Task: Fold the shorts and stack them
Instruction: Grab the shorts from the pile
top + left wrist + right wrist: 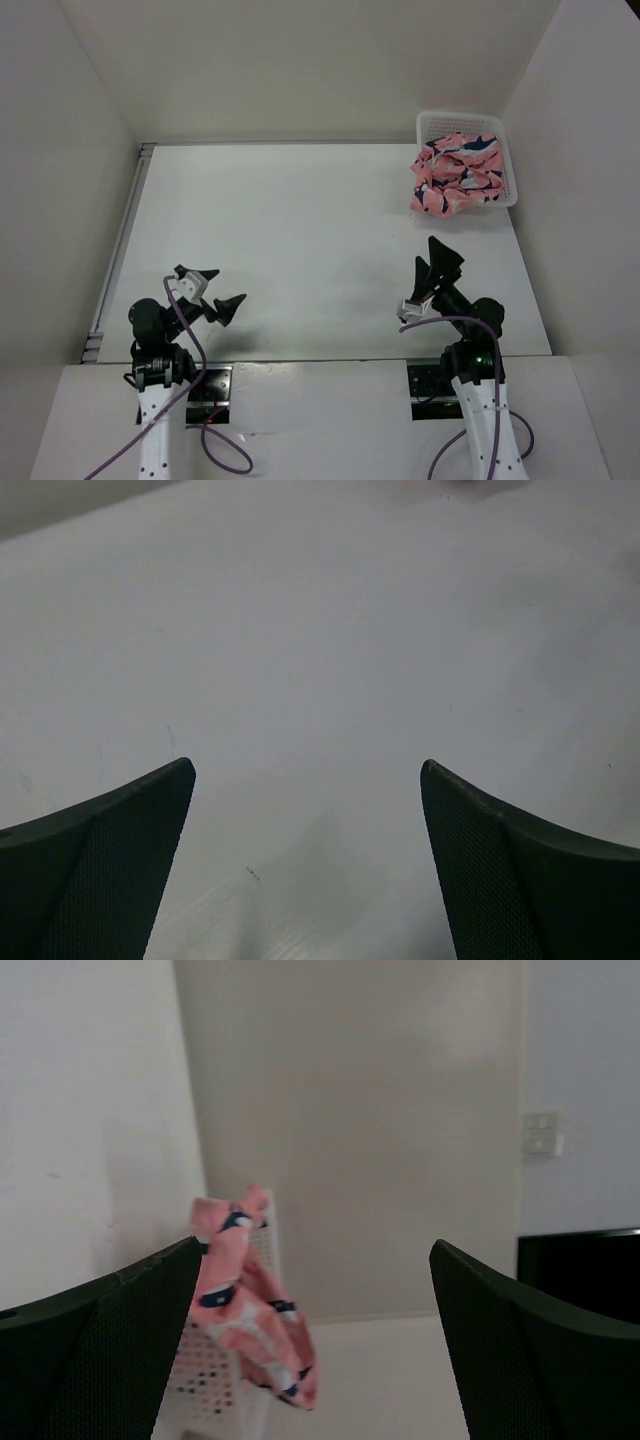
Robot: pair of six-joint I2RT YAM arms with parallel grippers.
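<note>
Salmon-pink cloth shorts [455, 172] printed with navy-and-white shapes lie crumpled in a white plastic mesh basket [460, 118] at the far right corner of the white surface [300, 230]. One bunch spills over the basket's near left rim. The black left fingers [232, 308] and black right fingers [445, 262] are both near the arm bases, spread apart and holding nothing, well away from the basket.

From the left wrist, the left fingers [100, 870] stand wide apart over the bare surface [320, 660].

From the right wrist, the right fingers [100, 1350] also stand wide apart. The shorts [250, 1300] hang over the basket [215, 1390] edge, beyond the left one.
</note>
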